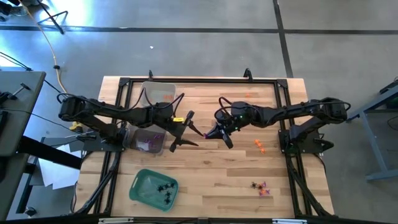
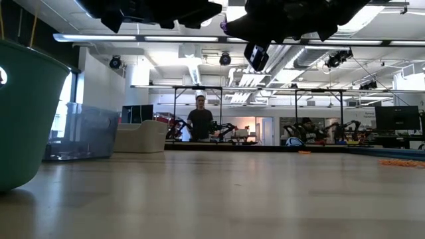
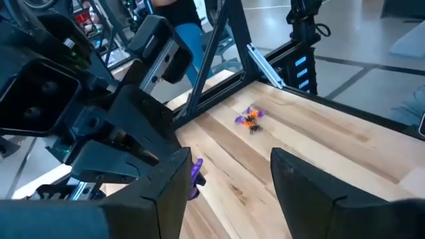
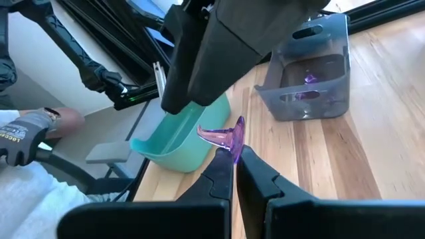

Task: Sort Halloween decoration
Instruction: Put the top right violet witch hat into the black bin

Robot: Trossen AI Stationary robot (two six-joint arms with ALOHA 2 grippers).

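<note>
The right gripper [image 4: 234, 166] pinches a purple trinket [image 4: 224, 137] above mid-table, its long axis crosswise to the fingers. The left gripper [image 1: 185, 130], jaws spread and empty, hangs just beside it. Nearby stand a clear tray [image 4: 312, 79] holding purple pieces and a green tray [image 1: 153, 188] at the near edge; loose trinkets [image 1: 260, 186] lie apart.

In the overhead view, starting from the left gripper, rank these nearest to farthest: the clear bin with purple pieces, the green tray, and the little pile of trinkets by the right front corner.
From the left gripper, open near the table's middle:
1. Clear bin, just to its left, beside the left arm.
2. Green tray, toward the front-left.
3. Trinket pile, far off at the front-right.
</note>
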